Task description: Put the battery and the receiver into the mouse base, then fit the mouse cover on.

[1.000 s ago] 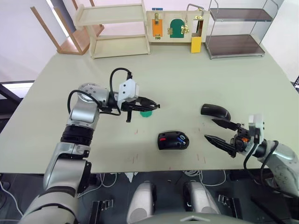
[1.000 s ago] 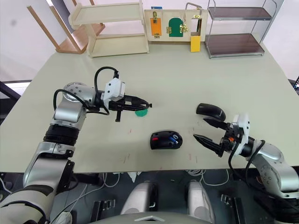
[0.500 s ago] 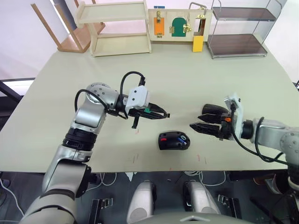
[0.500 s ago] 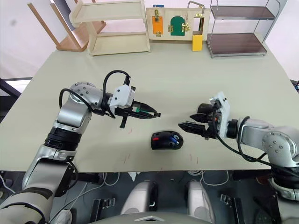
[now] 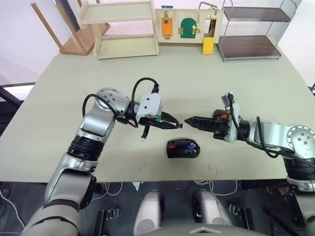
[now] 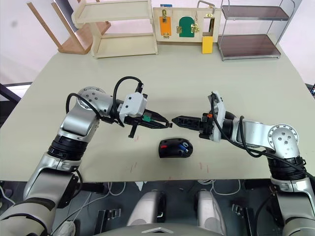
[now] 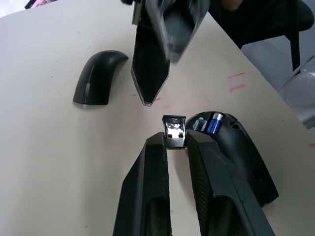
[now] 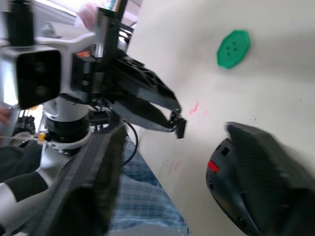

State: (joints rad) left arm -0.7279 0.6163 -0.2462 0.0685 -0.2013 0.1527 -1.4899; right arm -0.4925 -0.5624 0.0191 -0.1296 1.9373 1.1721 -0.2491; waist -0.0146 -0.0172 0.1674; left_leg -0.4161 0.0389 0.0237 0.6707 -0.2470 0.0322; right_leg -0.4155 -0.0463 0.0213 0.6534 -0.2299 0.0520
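The left gripper (image 7: 175,143) pinched the receiver (image 7: 174,132) just above the mouse base (image 5: 183,148), where the battery (image 7: 213,122) already lay. The right gripper (image 5: 191,120), open and empty, pointed tip-to-tip; a bump could knock the receiver loose. No writing was readable.

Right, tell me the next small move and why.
Probably: lower the left gripper toward the mouse base. It is shut on the receiver, held above the table beside the base, whose battery is already seated. The right gripper points at it from close by, so move slowly.
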